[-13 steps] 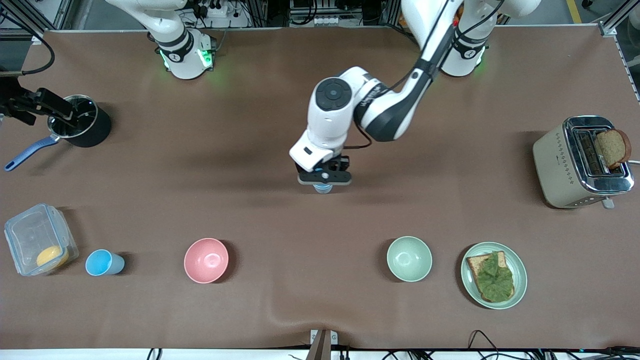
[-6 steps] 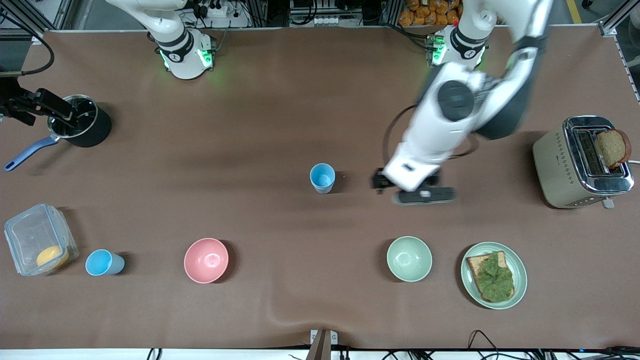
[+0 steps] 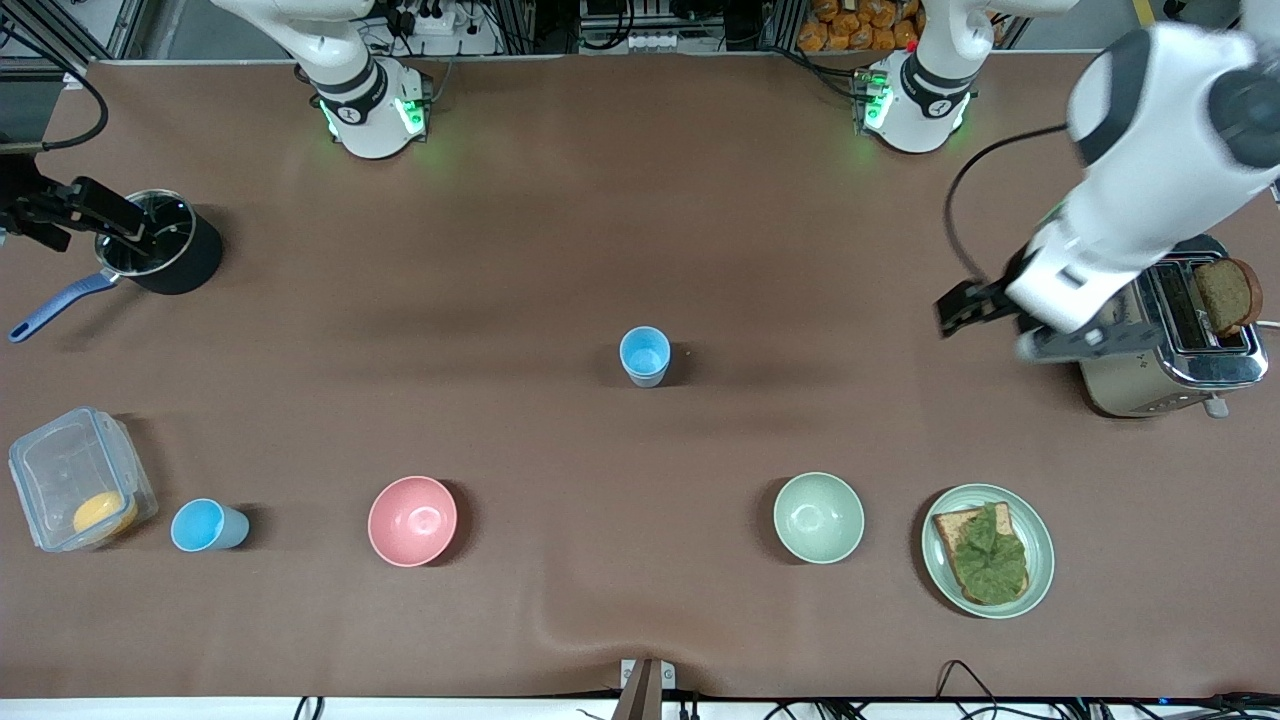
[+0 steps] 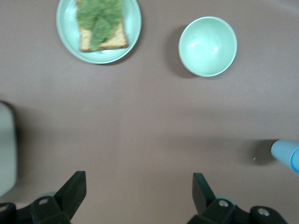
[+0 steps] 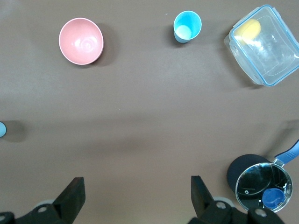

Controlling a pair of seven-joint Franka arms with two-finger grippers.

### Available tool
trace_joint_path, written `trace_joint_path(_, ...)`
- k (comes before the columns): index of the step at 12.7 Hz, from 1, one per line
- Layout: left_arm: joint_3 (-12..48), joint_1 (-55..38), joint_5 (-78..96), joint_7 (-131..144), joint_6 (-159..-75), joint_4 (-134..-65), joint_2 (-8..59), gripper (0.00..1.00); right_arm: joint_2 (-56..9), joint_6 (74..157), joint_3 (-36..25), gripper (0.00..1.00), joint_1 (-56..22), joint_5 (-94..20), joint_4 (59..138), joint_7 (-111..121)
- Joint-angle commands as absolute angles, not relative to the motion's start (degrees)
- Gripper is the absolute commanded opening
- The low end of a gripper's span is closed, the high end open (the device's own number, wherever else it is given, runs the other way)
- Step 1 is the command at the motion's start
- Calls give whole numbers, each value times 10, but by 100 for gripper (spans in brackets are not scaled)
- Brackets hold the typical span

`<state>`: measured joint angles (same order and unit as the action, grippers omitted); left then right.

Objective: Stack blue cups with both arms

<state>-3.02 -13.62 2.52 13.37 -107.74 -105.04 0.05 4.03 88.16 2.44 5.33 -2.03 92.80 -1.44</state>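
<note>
Left pincer (image 3: 1005,330): up in the air over the counter's edge at the left arm's end, just beside the toaster (image 3: 1165,330); fingers (image 4: 72,193) spread wide, nothing between them.

Right pincer (image 3: 45,215): hanging by the counter's edge at the right arm's end, beside the black saucepan (image 3: 160,255); in the right wrist view its fingers (image 5: 72,196) are spread apart and empty. This arm waits.

Middle blue cup (image 3: 645,355): standing upright and alone at the centre of the counter, mouth up, well apart from both pincers. It peeks in at the border of the left wrist view too.

Corner blue cup (image 3: 207,526): upright near the counter's corner at the right arm's end, close to the edge nearest the front camera, between the clear container (image 3: 80,478) and the pink bowl (image 3: 412,520). The two cups are well apart, not stacked.

Pale green bowl (image 3: 818,517): along that same near edge, toward the left arm's end, just beside the green plate (image 3: 1040,540).

Green plate: carries a slice of toast topped with lettuce (image 3: 985,555).

Toaster: a slice of bread (image 3: 1225,295) sticks up out of its slot.

Clear container: something yellow (image 3: 103,512) lies inside.
</note>
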Motion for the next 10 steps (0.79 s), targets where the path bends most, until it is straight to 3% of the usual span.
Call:
trace_joint_path(1, -18, -100, 31, 114, -1049, -1092, -68, 100, 48, 883, 37, 100, 69, -15, 932, -18)
trace_joint_path(6, 1, -68, 24, 117, -982, -1083, -124, 100, 47, 885, 37, 100, 66, -15, 933, -18)
trace_joint_path(10, 10, -70, 8, 131, -922, -1037, -114, 100, 46, 884, 37, 100, 69, -15, 933, -18)
